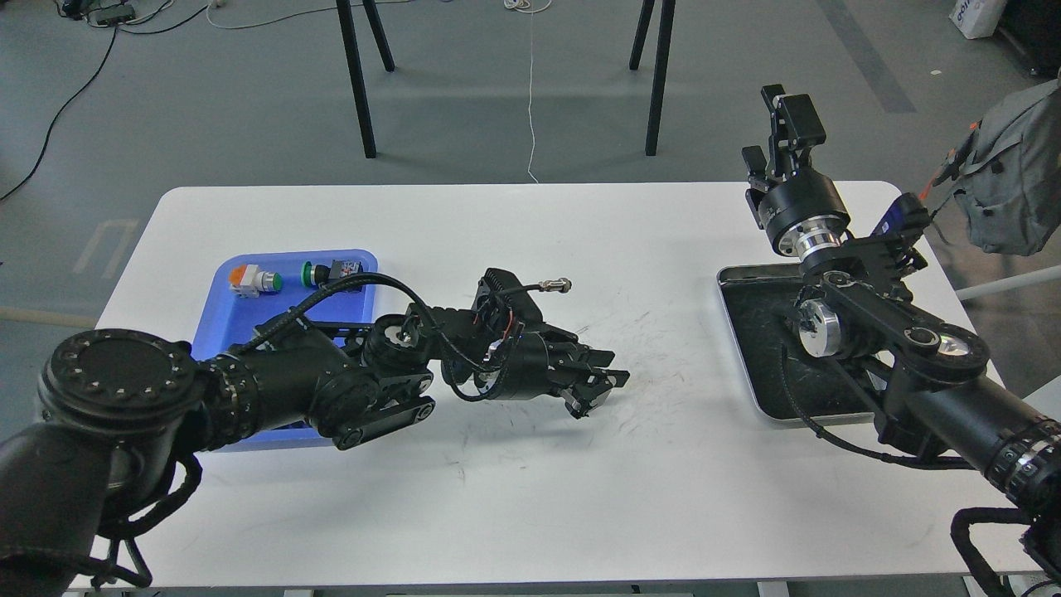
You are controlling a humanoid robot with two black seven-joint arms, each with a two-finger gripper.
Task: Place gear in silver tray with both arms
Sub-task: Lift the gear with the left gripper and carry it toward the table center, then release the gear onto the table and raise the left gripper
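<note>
The silver tray [740, 336] lies at the right of the white table, partly covered by my right arm. Its dark scratched bottom shows nothing in it where visible. My right gripper [779, 124] is raised above the table's far right edge, beyond the tray, with its fingers apart and nothing between them. My left gripper [598, 388] hovers low over the table's middle, pointing right toward the tray. Its dark fingers blend together, with a small grey bit at the lower fingertip. I cannot make out a gear anywhere.
A blue plastic tray [217, 286] at the left holds an orange push button [245, 278] and a green one [318, 272]; my left arm covers its front. Black chair legs [358, 91] stand behind the table. A grey bag [1007, 174] hangs at the far right.
</note>
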